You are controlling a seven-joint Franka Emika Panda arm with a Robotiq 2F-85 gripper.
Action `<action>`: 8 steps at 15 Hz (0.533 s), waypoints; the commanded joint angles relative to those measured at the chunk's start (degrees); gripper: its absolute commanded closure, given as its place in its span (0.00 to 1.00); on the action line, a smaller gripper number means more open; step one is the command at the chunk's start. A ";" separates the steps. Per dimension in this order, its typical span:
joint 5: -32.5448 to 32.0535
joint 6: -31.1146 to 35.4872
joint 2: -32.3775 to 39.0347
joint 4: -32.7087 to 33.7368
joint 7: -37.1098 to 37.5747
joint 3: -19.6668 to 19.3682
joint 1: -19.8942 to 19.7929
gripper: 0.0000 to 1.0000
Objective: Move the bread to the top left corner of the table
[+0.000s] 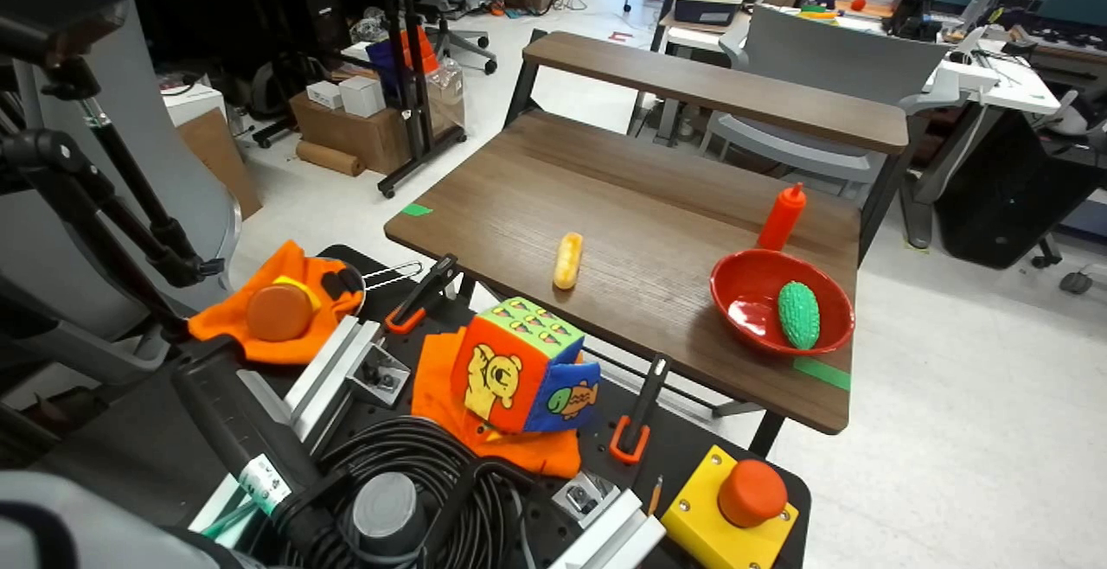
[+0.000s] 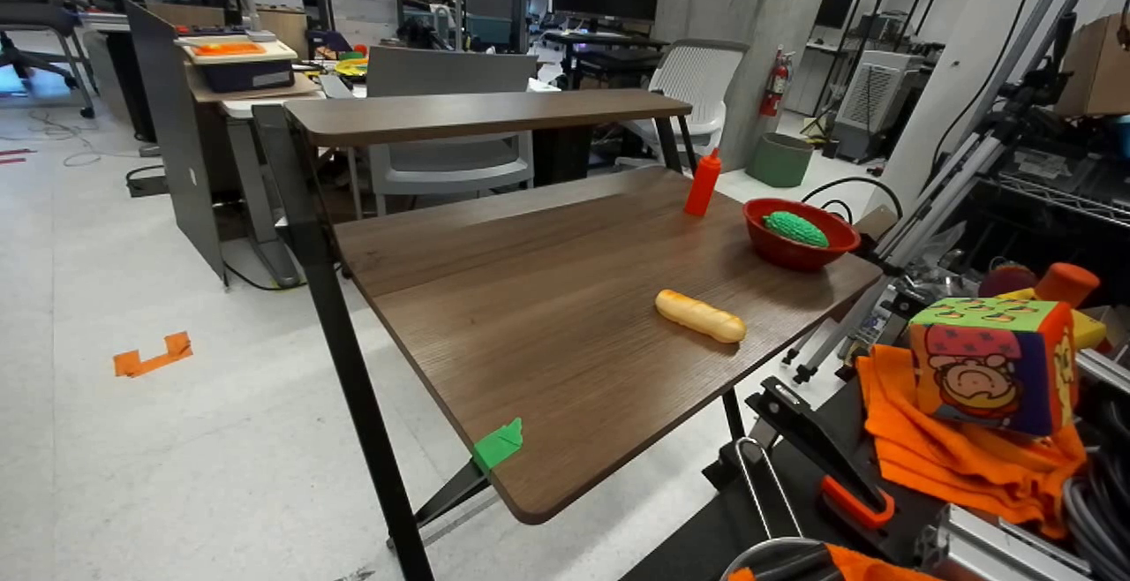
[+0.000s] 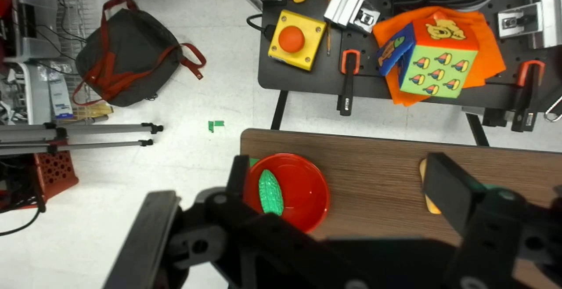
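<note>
The bread (image 1: 567, 261) is a small yellow-tan loaf lying flat on the dark brown table (image 1: 657, 206). In an exterior view, the bread (image 2: 700, 316) lies near the table's long edge on the cart side, on the bare wood-grain table (image 2: 521, 298). In the wrist view, my gripper (image 3: 340, 168) is wide open and empty, high above the table (image 3: 369, 179). Its right finger hides much of the bread (image 3: 432, 207). The gripper does not show in either exterior view.
A red bowl (image 1: 735, 310) holds a green bumpy toy (image 1: 797, 316) at one table end. A red squeeze bottle (image 1: 782, 217) stands beside it. A raised shelf (image 1: 709, 89) runs along the far edge. A black cart with a printed cube (image 1: 519, 370) adjoins the near side.
</note>
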 commanded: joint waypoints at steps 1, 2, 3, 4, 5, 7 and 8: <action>4.57 7.36 10.50 1.26 2.28 1.24 2.69 0.00; 5.48 10.21 13.24 1.06 3.38 2.00 3.18 0.00; 6.11 12.98 16.25 0.67 4.33 2.91 3.72 0.00; 7.19 15.76 18.98 0.43 4.43 3.50 4.24 0.00; 8.74 18.22 21.78 0.25 3.89 4.11 4.80 0.00; 10.79 21.99 27.28 0.69 3.64 5.60 5.49 0.00; 11.25 23.46 29.85 1.11 3.69 6.36 5.68 0.00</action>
